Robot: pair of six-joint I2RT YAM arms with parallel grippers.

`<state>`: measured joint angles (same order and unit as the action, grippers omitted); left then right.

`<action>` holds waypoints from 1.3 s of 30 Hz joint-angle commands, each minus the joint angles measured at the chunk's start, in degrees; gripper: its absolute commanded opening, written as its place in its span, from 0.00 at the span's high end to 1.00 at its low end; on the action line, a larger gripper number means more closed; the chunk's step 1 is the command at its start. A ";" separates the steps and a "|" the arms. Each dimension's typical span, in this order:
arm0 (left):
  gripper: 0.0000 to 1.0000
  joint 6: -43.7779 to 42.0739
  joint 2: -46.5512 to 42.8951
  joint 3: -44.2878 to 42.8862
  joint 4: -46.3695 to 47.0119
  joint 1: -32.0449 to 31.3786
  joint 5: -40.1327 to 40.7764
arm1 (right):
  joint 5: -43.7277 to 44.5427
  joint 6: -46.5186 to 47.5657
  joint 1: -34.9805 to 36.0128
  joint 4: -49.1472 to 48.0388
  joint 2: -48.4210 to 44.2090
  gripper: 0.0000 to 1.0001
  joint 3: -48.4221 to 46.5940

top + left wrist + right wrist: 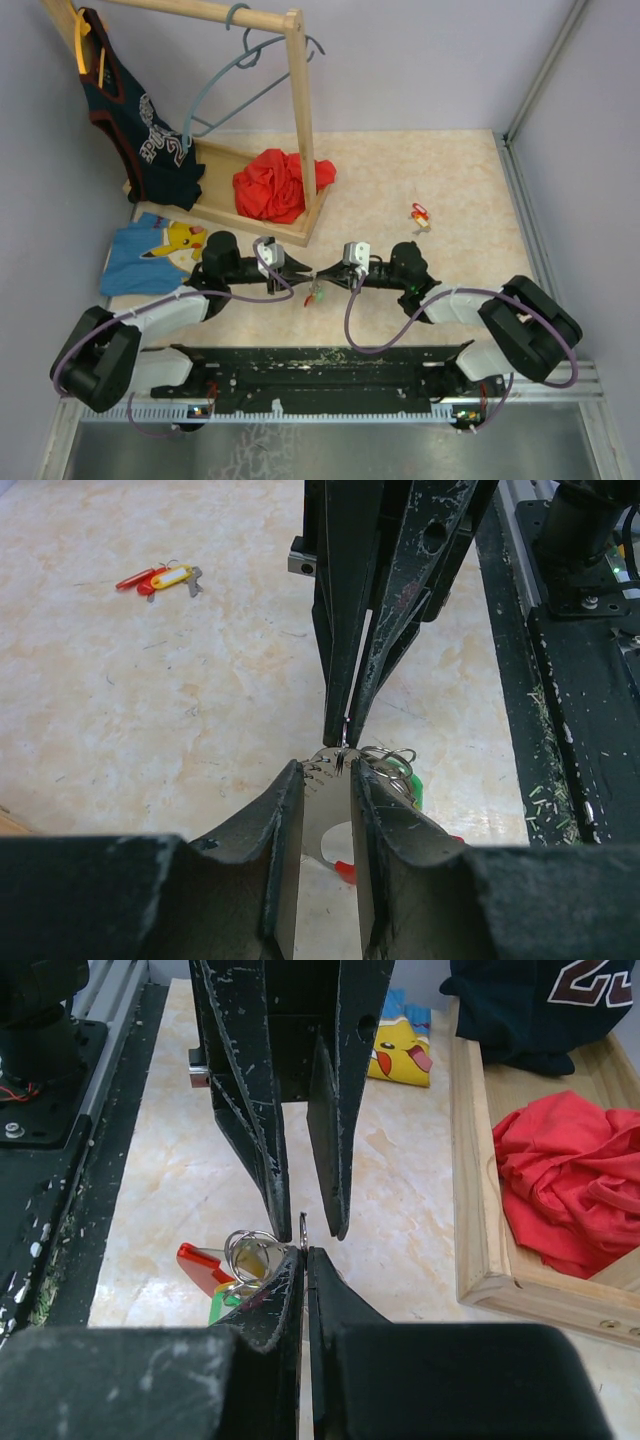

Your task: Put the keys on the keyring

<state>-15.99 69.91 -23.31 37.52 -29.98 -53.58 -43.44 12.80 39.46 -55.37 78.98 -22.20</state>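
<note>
My two grippers meet tip to tip over the table's near middle. The right gripper (326, 274) (304, 1251) is shut on the thin grey wire of the keyring (303, 1224), seen edge-on. The left gripper (303, 275) (325, 772) is part-open and still closing, with nothing in it yet; a flat silver key (325, 815) with a hole hangs beyond its fingertips. Small wire rings (392, 756) and red (200, 1264) and green (412, 786) tags hang beside the tips. A second bunch of keys (420, 215) (163, 578) with red, orange and yellow tags lies on the table to the far right.
A wooden clothes rack (300, 120) stands at the back left with a grey-blue hanger (240, 70), a dark jersey (135, 120) and a red cloth (275, 185) on its base. A blue Pikachu cloth (150, 250) lies left. A black rail (320, 370) runs along the near edge.
</note>
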 commanded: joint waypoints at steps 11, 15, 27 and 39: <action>0.78 1.52 2.11 -1.63 2.33 0.18 -3.01 | -2.44 -1.27 -0.60 -3.77 0.43 1.00 -2.37; 0.78 1.89 1.54 -1.61 2.56 0.18 -3.37 | -2.44 -1.20 -0.56 -3.52 0.57 1.00 -2.57; 1.00 1.96 1.33 -1.61 2.47 0.17 -3.46 | -2.54 -1.29 -0.62 -2.08 0.64 1.00 -3.15; 1.00 -4.02 -3.70 -3.94 -10.78 0.08 4.74 | 7.45 -2.11 -0.60 7.17 -7.62 0.58 -0.66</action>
<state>-16.97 68.27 -24.75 31.44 -29.98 -52.36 -40.49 11.27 39.20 -52.86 76.40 -22.48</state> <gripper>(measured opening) 0.006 0.381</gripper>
